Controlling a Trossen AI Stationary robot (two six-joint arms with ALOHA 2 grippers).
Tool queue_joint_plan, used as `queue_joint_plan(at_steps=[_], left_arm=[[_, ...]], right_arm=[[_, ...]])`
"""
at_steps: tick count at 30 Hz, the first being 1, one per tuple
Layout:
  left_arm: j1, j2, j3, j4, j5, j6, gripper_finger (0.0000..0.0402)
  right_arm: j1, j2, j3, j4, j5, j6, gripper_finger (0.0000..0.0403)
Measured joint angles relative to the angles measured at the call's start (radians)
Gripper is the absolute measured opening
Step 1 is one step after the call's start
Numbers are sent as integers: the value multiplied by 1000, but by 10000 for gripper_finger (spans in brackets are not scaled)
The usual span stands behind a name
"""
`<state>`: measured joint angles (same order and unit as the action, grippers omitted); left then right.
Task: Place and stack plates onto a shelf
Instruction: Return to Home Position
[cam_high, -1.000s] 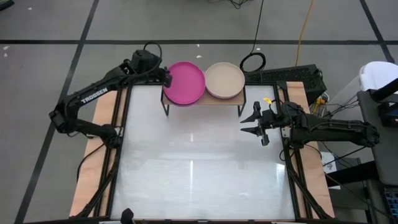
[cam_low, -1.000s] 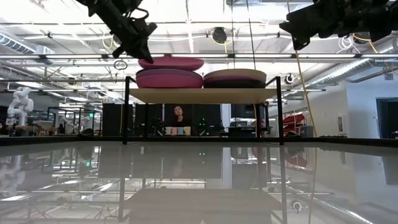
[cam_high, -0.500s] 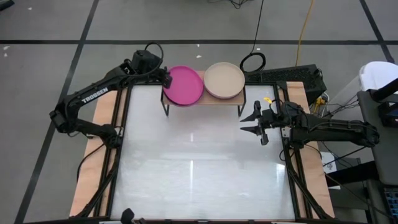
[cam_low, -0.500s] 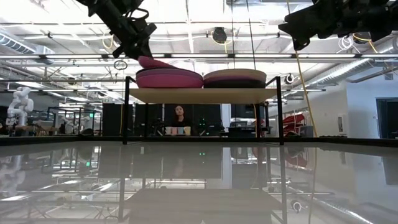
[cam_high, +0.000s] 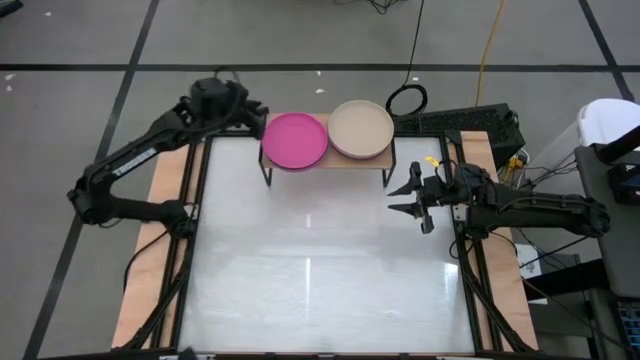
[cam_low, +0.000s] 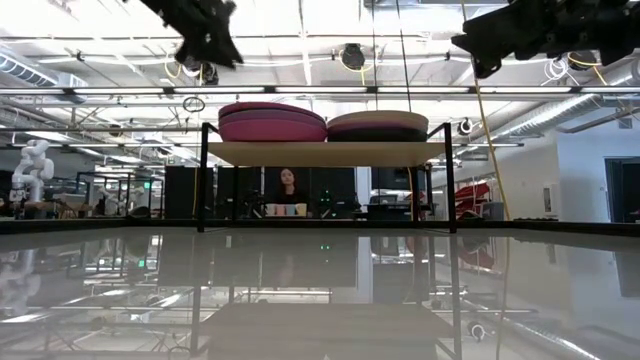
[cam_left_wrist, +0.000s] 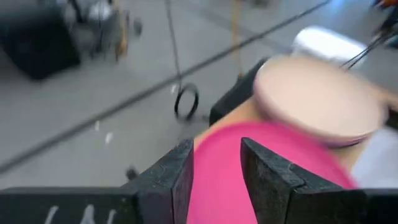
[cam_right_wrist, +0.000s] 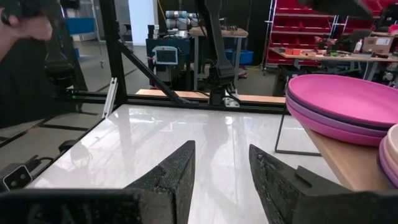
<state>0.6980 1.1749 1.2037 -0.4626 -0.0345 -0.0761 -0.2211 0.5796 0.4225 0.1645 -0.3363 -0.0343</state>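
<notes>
On the shelf (cam_high: 352, 161) (cam_low: 325, 152) stand two stacks of plates. The left stack (cam_low: 272, 122) is purple and pink, with a magenta plate (cam_high: 294, 140) lying flat on top. The right stack (cam_low: 378, 125) has a beige plate (cam_high: 361, 128) on top. My left gripper (cam_high: 255, 118) (cam_left_wrist: 216, 168) is open, just left of the magenta plate and above it, touching nothing. My right gripper (cam_high: 392, 200) (cam_right_wrist: 221, 168) waits open over the table's right side, in front of the shelf.
The shelf stands at the table's far edge (cam_high: 320, 137) on thin black legs (cam_low: 203, 175). A black cable loop (cam_high: 406, 99) lies on the floor behind it. A person (cam_low: 288, 185) shows far behind the table. The white tabletop (cam_high: 320, 270) spreads out in front of the shelf.
My left gripper has opened and let go of the magenta plate. The plate first tipped with one edge on the left stack, then settled flat on top. The gripper has drawn back up and toward the table's left, clear of the plate.
</notes>
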Motion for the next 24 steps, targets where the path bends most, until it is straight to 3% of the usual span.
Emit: queue_joint_plan(at_steps=[7, 16, 24], left_arm=[[-104, -202, -125, 205, 4, 64, 136], [-257, -486, -511, 529, 9, 28, 136], [-350, -652, -800, 752, 8, -5, 136]], right_arm=[[0, -141, 0, -100, 2, -30, 132], [0, -347, 0, -237, 80, -35, 132], [0, -396, 0, -310, 74, -16, 132]])
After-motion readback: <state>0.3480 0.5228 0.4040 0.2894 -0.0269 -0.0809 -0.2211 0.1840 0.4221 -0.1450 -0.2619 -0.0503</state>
